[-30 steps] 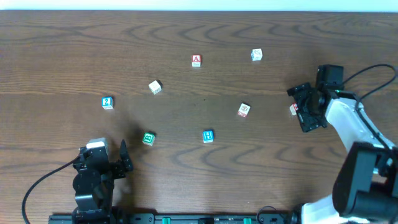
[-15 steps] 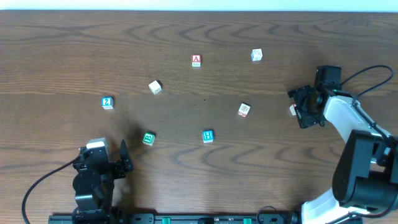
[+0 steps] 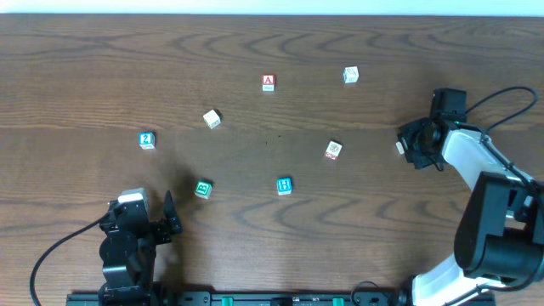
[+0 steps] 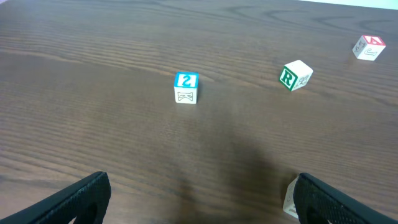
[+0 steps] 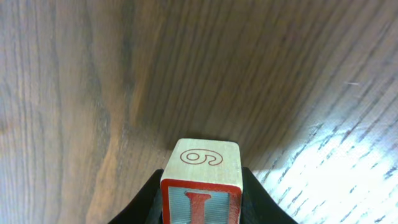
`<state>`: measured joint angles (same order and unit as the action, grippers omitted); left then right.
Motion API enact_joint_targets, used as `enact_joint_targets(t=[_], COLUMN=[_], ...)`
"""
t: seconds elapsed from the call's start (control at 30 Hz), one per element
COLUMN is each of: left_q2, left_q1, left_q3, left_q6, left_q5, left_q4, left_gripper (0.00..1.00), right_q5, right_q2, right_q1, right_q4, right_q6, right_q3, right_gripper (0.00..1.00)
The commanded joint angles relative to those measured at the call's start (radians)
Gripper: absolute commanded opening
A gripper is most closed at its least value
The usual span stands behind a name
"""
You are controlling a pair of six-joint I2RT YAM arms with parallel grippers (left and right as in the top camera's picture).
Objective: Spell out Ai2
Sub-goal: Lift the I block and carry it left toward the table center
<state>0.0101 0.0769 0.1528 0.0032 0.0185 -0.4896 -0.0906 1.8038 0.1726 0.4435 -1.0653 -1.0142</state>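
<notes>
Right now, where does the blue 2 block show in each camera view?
Overhead: blue 2 block, left of centre, mid-depth.
Left wrist: upper middle, just left of centre.
Right wrist: not in it; only the gripped red I block shows.
Shared landmark: red A block, overhead top middle, left wrist top right.

Red-edged block point(image 5: 200, 180) cut off by right wrist view's lower edge, right fingers point(image 5: 148, 202) visible on either side of it, pale block point(image 4: 289, 200) partly behind left fingers point(image 4: 339, 199), face unreadable
</notes>
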Motion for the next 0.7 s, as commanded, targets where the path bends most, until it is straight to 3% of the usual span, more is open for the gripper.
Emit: enact_joint_targets(t=[0.0,0.13,0.4,0.67], left_q2=[-0.006,-0.006,-0.006,-0.006], left_q1=[0.003,0.003,0.003,0.003], left_q3=[-0.017,-0.017,-0.017,-0.016], left_q6=[0.000,0.000,0.000,0.000], left_q5=[-0.011,-0.011,-0.011,-0.011], left_q4=[0.001,0.001,0.001,0.001], left_gripper=[0.95,0.95,0.95,0.95], right_q5=[-0.014,-0.047,-0.039,-0.012], right_q2=[0.011,0.011,0.011,0.011], right_q1=[0.008,0.007,-0.042,-0.253], right_q4=[0.001,0.016,0.153,0.243], right_q6=[0.013,0.079,0.234,0.501], right_q3=[-0.006,-0.030,-0.193,-0.370], right_gripper=[0.08,0.02,0.01,0.01])
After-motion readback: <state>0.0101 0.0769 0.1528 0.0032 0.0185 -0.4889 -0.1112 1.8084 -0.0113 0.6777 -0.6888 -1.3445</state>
